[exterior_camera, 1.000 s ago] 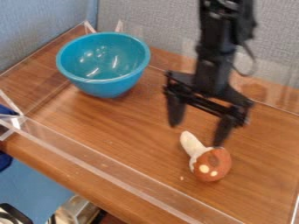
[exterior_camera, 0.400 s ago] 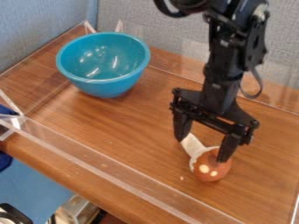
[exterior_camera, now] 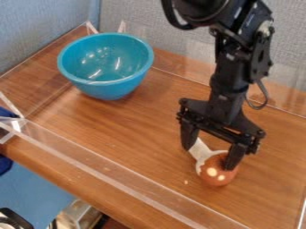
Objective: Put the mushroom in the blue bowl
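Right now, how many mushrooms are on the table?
1. The mushroom lies on the table near the front right, under the open hand, well apart from the bowl. None seems hidden.

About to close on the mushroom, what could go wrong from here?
1. The mushroom lies on its side, with the open end effector straddling it. The rounded cap may squirt out as the jaws close.
2. It sits near the clear front wall, so a nudge could roll it against that barrier, where grasping looks harder.
3. The blue bowl is far across the wooden table; a weak pinch on the stem might drop the mushroom in transit.
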### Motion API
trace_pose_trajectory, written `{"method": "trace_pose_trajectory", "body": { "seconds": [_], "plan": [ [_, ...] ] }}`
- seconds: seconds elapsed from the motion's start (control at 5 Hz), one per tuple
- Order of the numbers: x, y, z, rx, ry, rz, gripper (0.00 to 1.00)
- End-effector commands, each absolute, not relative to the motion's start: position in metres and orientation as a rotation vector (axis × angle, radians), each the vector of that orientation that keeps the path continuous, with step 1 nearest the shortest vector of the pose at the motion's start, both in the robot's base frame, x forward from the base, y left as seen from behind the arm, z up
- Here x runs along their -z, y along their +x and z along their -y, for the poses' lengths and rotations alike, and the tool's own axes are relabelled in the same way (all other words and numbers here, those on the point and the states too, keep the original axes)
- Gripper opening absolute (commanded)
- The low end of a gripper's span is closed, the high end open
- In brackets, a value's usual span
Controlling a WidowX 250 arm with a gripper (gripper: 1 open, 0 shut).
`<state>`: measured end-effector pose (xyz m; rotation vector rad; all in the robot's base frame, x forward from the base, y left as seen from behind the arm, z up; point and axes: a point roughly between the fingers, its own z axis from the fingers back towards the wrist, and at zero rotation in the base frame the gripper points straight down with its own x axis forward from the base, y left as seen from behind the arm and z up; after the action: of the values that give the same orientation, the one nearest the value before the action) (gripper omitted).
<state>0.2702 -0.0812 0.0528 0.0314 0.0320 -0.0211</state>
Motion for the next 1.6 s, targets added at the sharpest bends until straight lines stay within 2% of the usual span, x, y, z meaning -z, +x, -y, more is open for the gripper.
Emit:
{"method": "trace_pose_trajectory", "body": {
  "seconds": [0.0, 0.2, 0.4, 0.8, 1.0, 1.2, 1.4],
  "plan": [
    [-0.054, 0.277, 0.077, 0.004, 0.028, -0.008, 1.0],
    [-0.049, 0.279, 0.076, -0.002, 0.029, -0.011, 0.0],
    [-0.053, 0.279, 0.073, -0.011, 0.03, -0.006, 0.0],
    [-0.095, 0.277, 0.064, -0.062, 0.052, 0.043, 0.0],
    [-0.115, 0.275, 0.077, -0.018, 0.058, 0.093, 0.0],
    [-0.108, 0.272, 0.101, 0.046, 0.035, 0.1, 0.0],
    [-0.099, 0.267, 0.089, 0.018, 0.03, 0.095, 0.0]
  ]
}}
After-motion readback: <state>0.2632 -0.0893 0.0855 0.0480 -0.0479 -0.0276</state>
